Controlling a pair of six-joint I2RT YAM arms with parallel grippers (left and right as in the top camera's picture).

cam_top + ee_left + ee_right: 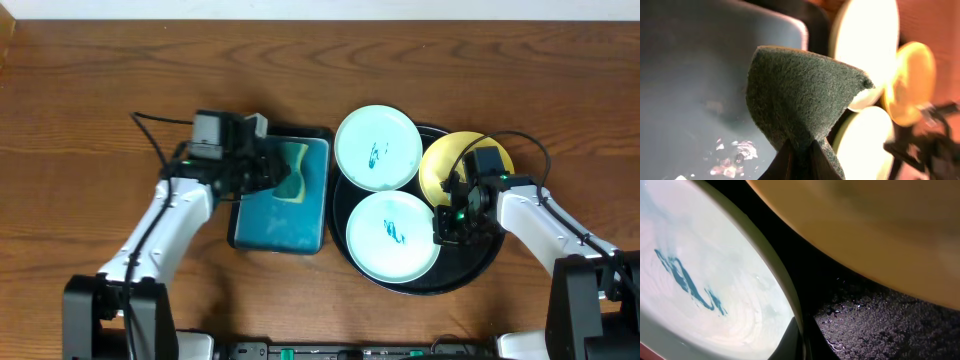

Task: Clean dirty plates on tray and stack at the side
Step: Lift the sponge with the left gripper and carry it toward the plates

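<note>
The black tray (470, 270) holds three plates. A pale plate (378, 147) with teal marks sits at its far left. A second pale plate (392, 236) with teal marks lies at the front. The yellow plate (450, 160) is at the far right, partly under the right arm. My right gripper (440, 225) is shut on the rim of the front pale plate (700, 280); the yellow plate (880, 230) is just beyond. My left gripper (280, 172) is shut on a green sponge (800, 95) above the teal tray (280, 215).
The teal rectangular tray (695, 85) lies left of the black tray on a wooden table (90, 110). A wet patch shows on the teal tray floor. The black tray surface (880, 325) is wet and pebbled.
</note>
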